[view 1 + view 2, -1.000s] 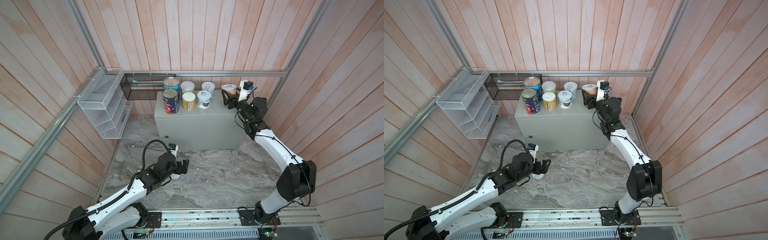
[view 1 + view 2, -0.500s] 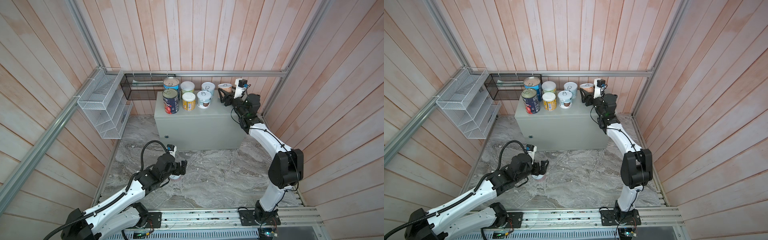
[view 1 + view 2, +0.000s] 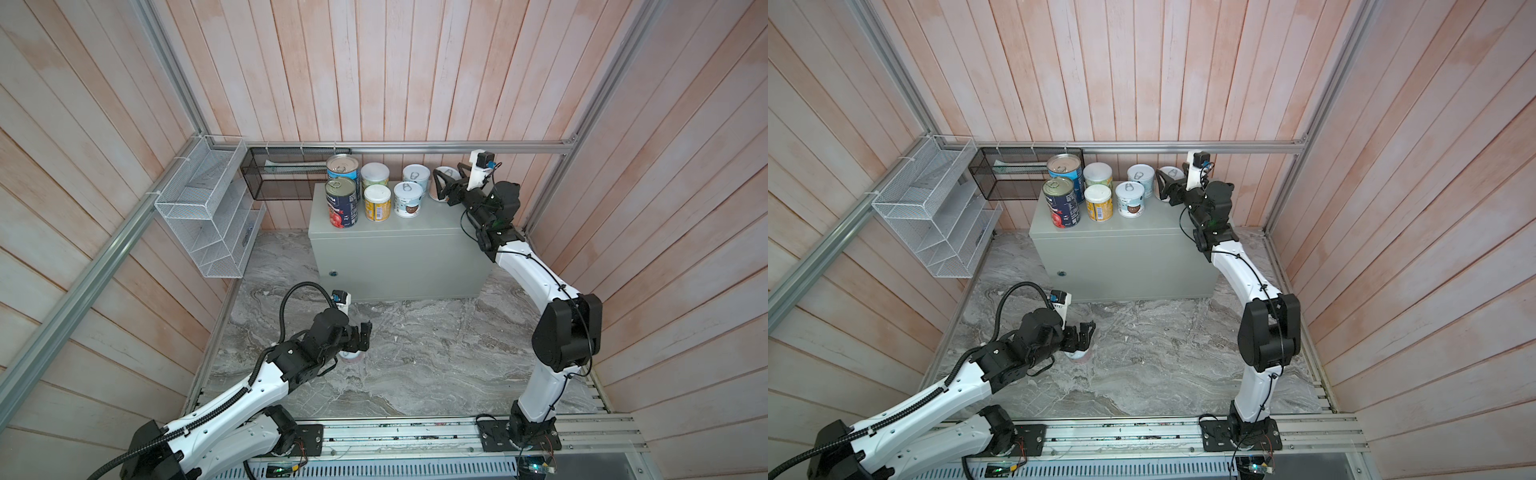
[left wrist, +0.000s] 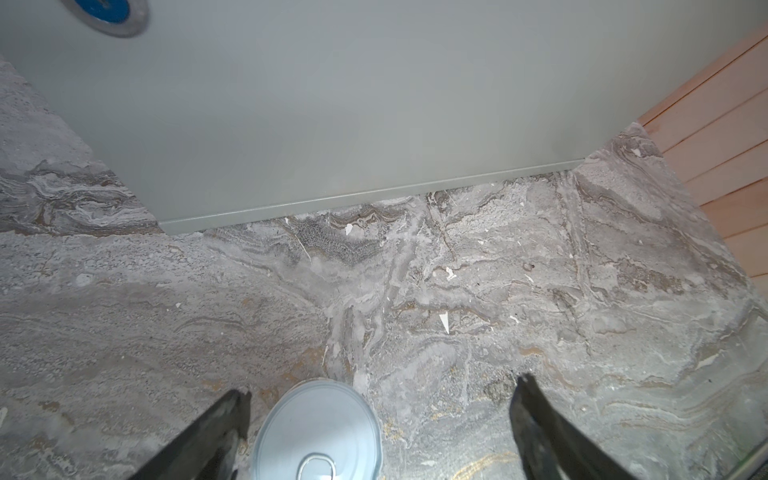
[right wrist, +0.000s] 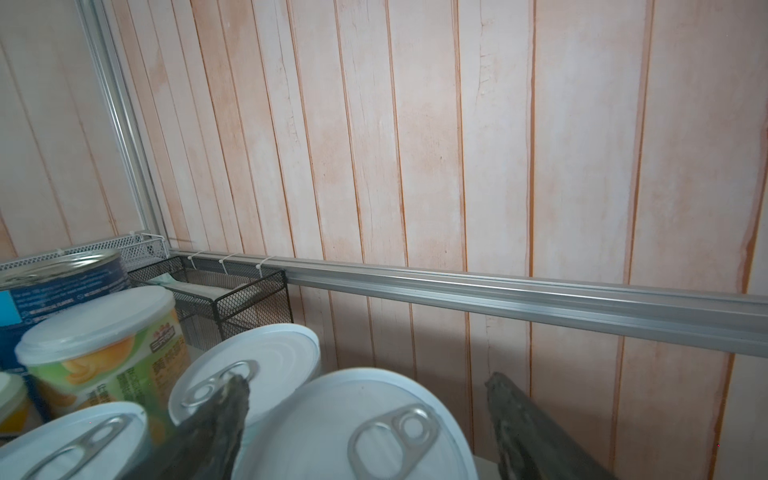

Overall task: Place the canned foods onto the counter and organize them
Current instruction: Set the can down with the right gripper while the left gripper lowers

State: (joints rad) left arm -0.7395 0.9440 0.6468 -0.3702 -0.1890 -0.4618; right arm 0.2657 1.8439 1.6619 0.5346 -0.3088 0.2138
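Six cans (image 3: 376,202) crowd the desk's (image 3: 415,228) left side; its front right corner lies open. Right tool (image 5: 368,380), wide, straddles a seventh can (image 5: 316,415) at the back edge. Left tool (image 4: 382,386), wide, hangs over the eighth can (image 4: 318,432) on the floor (image 3: 436,353).

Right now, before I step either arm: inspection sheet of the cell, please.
Surface: marble floor, small white flecks.
Job's things: seven cans upright on counter; eighth can on the floor.
Clutter: white wire basket, black mesh basket, both wall-hung.
Grippers: left gripper open, above eighth can; right gripper open around rear-right pale can.
Cables: black hose loops off left arm; thin cable along right arm.
Surroundings: wood-plank walls, aluminium rail.
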